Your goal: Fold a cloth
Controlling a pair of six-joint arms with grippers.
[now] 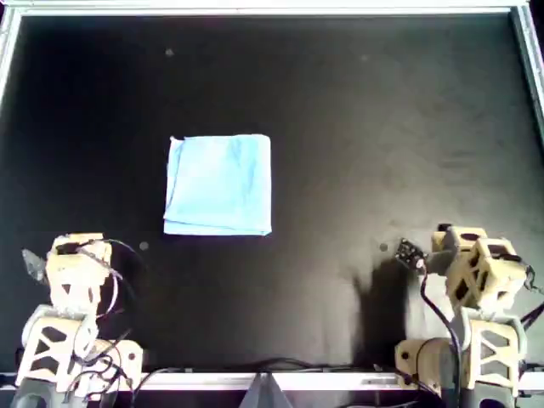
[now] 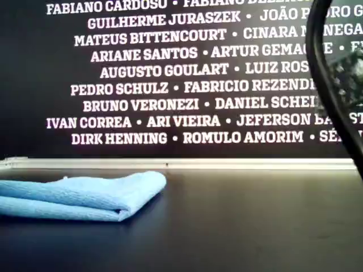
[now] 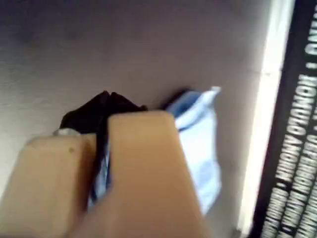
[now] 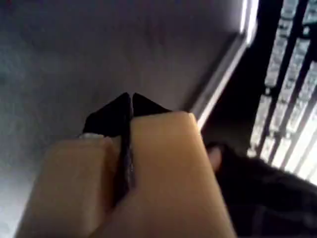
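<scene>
Both arms sit nearest the overhead camera, at the near edge of the black table [image 1: 340, 127]. The left gripper [image 1: 34, 265] is at the overhead view's lower left and the right gripper [image 1: 410, 252] at its lower right. The cloth [image 1: 218, 184] lies folded into a neat light blue square on the table, well apart from both grippers, closer to the left one and farther from the arms' bases than either. At this size I cannot tell from above how the jaws stand.

From the exterior view, the cloth [image 2: 79, 195] lies flat in stacked layers, its folded edge rounded toward the exterior view's right and its other end cut off by the frame. A blurred dark cable [image 2: 334, 85] crosses the upper right of that view. Behind the table stands a black wall with white names [image 2: 170, 73].

Through the left wrist view, the left gripper [image 3: 106, 99] has its dark tips pressed together, holding nothing, and the cloth [image 3: 200, 144] lies on the table beyond it, partly hidden by the tan finger.

Through the right wrist view, the right gripper [image 4: 131, 101] also has its tips together and empty, above bare table; the picture is blurred.
</scene>
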